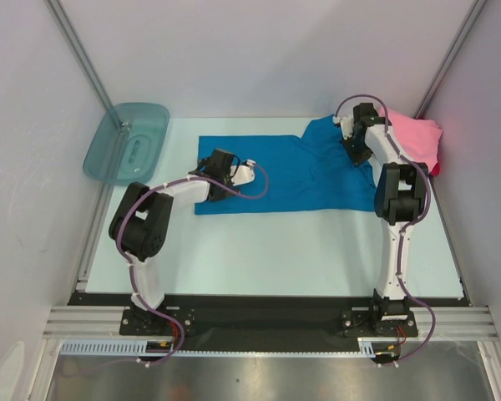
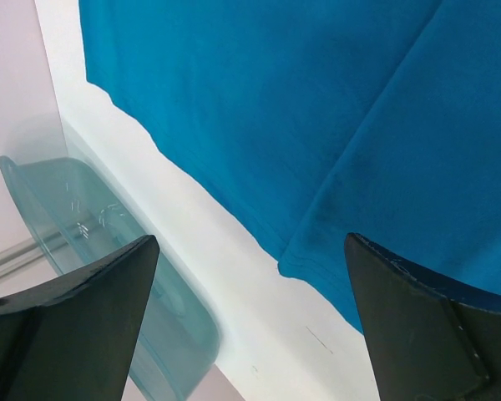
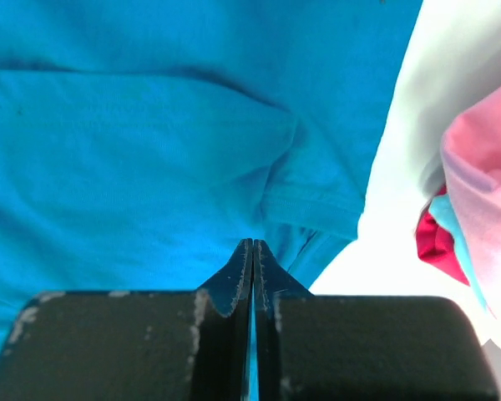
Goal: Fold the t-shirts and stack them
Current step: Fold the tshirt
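A bright blue t-shirt (image 1: 284,171) lies spread flat across the middle of the table. My left gripper (image 1: 221,165) hovers over its left end, open and empty; in the left wrist view (image 2: 250,322) its two dark fingers (image 2: 92,317) stand wide apart above the shirt's edge (image 2: 317,150) and bare table. My right gripper (image 1: 351,149) is at the shirt's far right end by the sleeve. In the right wrist view (image 3: 253,251) it is shut, with the blue shirt (image 3: 150,150) beneath the jaws. A pink t-shirt (image 1: 417,138) tops a pile at the back right.
A translucent teal tub (image 1: 127,140) stands at the back left against the wall, and shows in the left wrist view (image 2: 75,225). Under the pink shirt (image 3: 484,159), red (image 3: 434,241) and light blue edges show. White walls enclose the table (image 1: 275,251) on three sides.
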{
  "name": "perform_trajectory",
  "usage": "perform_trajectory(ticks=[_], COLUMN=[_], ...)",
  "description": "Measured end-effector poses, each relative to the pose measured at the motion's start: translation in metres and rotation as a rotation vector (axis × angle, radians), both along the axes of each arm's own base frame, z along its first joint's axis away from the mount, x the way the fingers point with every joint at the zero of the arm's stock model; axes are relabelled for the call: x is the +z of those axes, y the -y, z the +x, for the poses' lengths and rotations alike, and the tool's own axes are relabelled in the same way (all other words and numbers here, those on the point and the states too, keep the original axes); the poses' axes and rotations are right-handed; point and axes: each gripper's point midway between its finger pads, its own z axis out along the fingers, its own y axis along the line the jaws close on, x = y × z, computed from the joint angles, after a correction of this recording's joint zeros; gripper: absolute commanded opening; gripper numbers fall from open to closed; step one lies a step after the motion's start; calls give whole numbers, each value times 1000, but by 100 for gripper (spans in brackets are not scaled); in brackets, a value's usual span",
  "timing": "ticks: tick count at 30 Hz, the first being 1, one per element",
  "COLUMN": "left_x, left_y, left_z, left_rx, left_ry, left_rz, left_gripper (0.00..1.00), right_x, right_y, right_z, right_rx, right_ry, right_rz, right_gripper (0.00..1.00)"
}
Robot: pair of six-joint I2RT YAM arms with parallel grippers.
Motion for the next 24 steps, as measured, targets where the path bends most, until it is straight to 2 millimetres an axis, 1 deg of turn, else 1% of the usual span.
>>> perform_trajectory(ticks=[5,8,10,13,18,24], left_x=[-6,-13,-13,-14,-14,-14], left_y=[0,0,1,2,3,2], left_z=[-1,-1,2,5,11,12], left_rx=[-12,-12,-15,-15,-12,-8], left_ry=[-19,-35,-35,-34,-33,-33], left_rz=[6,12,15,18,20,22], left_gripper=[100,100,100,100,100,100], right_x=[-2,1,5,8,1,-6], right_y=[5,9,9,9,1,-9], right_z=[-5,-5,-6,-13,-23,-30], right_rx=[-10,-16,-14,-8,9,28], right_ry=[-11,-8,-5,-15,-54,-86], right_rz=[-1,0,2,4,34,65], right_gripper=[0,0,0,0,0,0])
